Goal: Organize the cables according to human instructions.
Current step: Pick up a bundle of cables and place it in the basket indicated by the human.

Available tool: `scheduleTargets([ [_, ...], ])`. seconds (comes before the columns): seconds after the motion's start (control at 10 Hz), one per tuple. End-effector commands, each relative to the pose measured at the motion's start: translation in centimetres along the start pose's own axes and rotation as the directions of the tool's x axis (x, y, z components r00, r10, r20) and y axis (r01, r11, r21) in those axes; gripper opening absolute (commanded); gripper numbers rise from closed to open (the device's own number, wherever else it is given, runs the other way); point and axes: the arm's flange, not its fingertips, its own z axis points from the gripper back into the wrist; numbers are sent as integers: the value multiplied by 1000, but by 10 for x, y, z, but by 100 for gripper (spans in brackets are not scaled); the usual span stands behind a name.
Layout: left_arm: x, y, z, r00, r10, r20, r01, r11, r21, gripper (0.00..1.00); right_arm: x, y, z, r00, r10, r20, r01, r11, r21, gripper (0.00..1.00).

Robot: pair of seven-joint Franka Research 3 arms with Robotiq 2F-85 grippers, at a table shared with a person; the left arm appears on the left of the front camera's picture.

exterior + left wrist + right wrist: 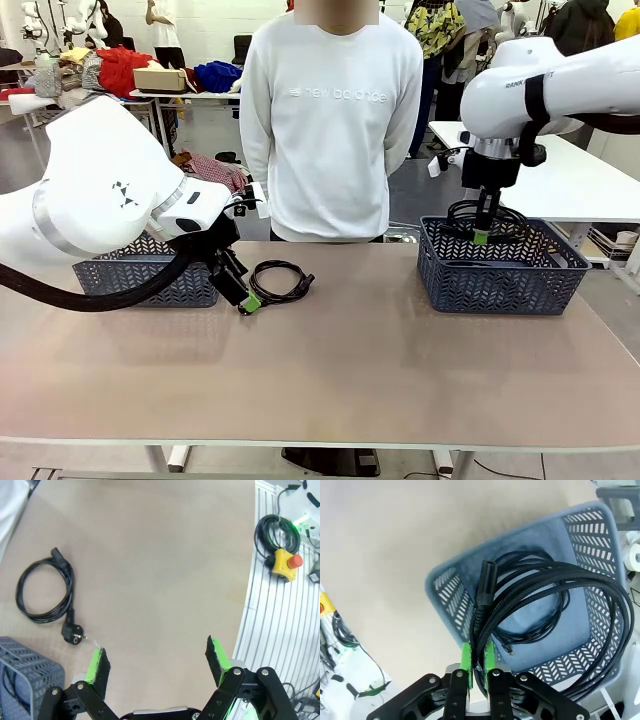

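Front view: the left gripper (247,303) hung high near the plug cable (282,281), which lay on the worktop (350,370) toward its far edge, near the left basket (150,283). The right gripper (481,236) held the braided cable (487,213) over the right basket (500,285). Left wrist view: the left jaws stood wide apart and empty, and the plug cable lay flat. Right wrist view: the right jaws were pinched on the braided cable, above a thin cable (530,639) in the right basket.
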Motion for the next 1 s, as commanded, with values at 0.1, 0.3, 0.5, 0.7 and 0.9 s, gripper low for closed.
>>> scheduleTargets([
  [0.1, -2, -1, 0, 1000, 3, 0, -3, 1000, 5, 100, -5, -20, -15, 994, 103, 39, -102, 995, -9, 4],
  [0.3, -2, -1, 0, 1000, 3, 0, -3, 1000, 5, 100, -3, -25, -26, 994, 107, 31, -106, 994, -17, 4],
  [0.5, -2, -1, 0, 1000, 3, 0, -3, 1000, 5, 100, 0, -28, -34, 993, 111, 26, -111, 994, -18, 4],
  [0.7, -2, -1, 0, 1000, 3, 0, -3, 1000, 5, 100, 1, -28, -38, 994, 108, -1, -108, 994, -25, 4],
  [0.9, -2, -1, 0, 1000, 3, 0, -3, 1000, 5, 100, 0, -31, -44, 996, 83, 15, -83, 996, -16, 32],
])
